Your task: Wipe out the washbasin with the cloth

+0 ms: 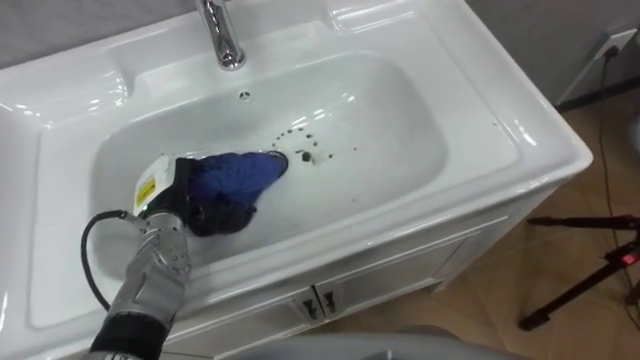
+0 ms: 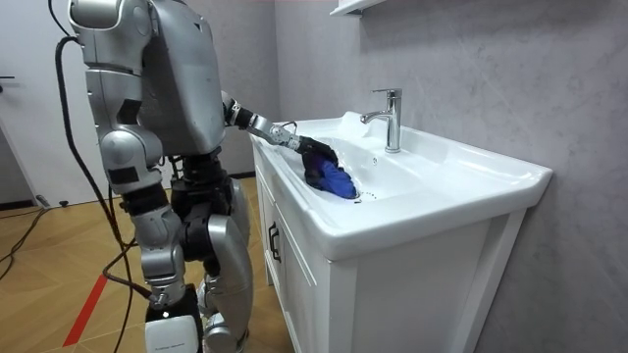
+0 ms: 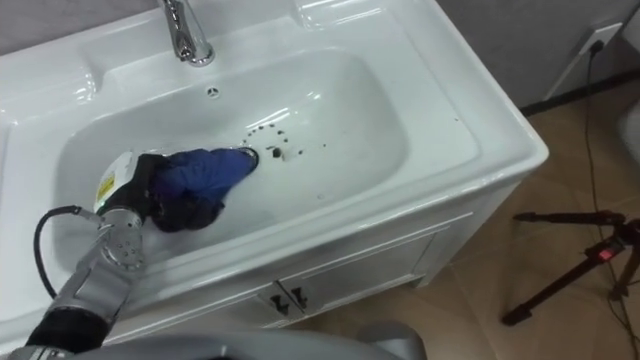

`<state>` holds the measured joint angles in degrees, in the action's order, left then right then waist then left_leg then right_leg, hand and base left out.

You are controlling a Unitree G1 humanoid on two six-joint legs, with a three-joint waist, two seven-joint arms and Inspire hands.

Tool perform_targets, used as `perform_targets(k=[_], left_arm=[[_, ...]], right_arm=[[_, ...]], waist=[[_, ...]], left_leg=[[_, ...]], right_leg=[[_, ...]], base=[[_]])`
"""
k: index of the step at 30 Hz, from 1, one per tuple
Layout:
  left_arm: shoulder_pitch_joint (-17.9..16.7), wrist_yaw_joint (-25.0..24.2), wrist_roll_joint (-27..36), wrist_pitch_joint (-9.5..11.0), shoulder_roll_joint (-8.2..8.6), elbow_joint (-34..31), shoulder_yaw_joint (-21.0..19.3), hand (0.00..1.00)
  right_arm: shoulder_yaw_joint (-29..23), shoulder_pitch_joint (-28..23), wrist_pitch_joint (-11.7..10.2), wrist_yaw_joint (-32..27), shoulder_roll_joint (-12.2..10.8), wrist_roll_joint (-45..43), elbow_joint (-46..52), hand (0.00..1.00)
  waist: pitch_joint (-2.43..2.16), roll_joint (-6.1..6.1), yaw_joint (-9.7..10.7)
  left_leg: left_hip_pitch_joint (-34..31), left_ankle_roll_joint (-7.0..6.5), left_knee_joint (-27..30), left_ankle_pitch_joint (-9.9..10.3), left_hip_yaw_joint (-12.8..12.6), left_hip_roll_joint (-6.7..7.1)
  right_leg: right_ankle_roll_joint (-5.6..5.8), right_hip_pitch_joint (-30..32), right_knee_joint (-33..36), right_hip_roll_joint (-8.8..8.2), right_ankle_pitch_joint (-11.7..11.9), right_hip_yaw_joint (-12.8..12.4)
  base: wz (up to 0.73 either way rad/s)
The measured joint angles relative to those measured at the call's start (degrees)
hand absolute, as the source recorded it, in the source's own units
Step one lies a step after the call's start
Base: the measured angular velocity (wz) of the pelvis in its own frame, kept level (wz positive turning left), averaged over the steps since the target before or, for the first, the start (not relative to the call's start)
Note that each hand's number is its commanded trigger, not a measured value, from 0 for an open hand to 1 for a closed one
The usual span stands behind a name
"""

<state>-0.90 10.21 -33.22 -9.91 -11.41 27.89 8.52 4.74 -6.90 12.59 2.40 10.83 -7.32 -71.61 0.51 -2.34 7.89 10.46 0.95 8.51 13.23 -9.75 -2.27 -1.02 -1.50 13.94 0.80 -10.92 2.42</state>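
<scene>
Left hand (image 1: 192, 197) down inside the white basin (image 1: 400, 130), on the robot's left of the drain (image 1: 306, 156). Blue cloth (image 1: 238, 172) bunched over the hand's front, its tip lying over the drain. We cannot tell how the fingers sit; the cloth hides them. Dark specks (image 1: 290, 132) scattered round the drain, on the side toward the faucet (image 1: 222, 35). Robot stands upright, facing the basin cabinet.

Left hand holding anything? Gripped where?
Crumpled blue cloth, bunched over the left hand against the white ceramic basin's floor. The cloth's near end covers the hand, so the exact grip cannot be told.
</scene>
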Motion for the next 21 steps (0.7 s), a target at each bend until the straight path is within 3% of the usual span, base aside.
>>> perform_targets(k=[4,7,13,21], left_arm=[[1.3,-1.6,1.4,-1.2,0.73,-1.0,2.1,1.0],[2.2,-3.7,1.6,-1.5,0.71,-2.7,5.5,1.0],[7.3,-8.7,1.7,-3.1,1.25,-5.2,13.2,1.0],[10.2,-11.0,4.0,-4.1,1.25,-5.4,14.9,1.0]], right_arm=[[1.4,0.1,0.0,0.2,-0.3,-0.8,0.2,0.0],[1.4,0.8,-0.1,0.3,-0.7,-1.7,0.3,0.0],[1.7,2.6,-0.6,0.2,-1.4,-2.0,0.3,0.0],[3.0,3.0,-0.6,0.3,-1.4,-1.7,-0.6,0.0]], waist=[[-0.03,0.36,0.6],[0.09,0.62,2.3],[0.27,0.82,4.9],[0.46,-0.01,7.1]], left_leg=[[-0.3,0.0,0.0,0.0,-1.1,0.0],[-0.8,0.0,0.1,0.0,-1.2,0.09],[-0.8,0.0,0.1,0.0,-1.3,0.08],[-0.9,0.0,0.0,0.0,-2.6,-0.21]], right_leg=[[0.09,0.3,-0.1,-0.09,0.2,0.0],[0.16,0.5,-0.3,-0.35,0.2,0.2],[0.22,0.4,-0.4,-0.08,0.4,-0.5],[0.12,0.2,-1.2,0.26,0.9,-1.3]], base=[[-0.04],[0.03],[-0.05],[-0.04]])
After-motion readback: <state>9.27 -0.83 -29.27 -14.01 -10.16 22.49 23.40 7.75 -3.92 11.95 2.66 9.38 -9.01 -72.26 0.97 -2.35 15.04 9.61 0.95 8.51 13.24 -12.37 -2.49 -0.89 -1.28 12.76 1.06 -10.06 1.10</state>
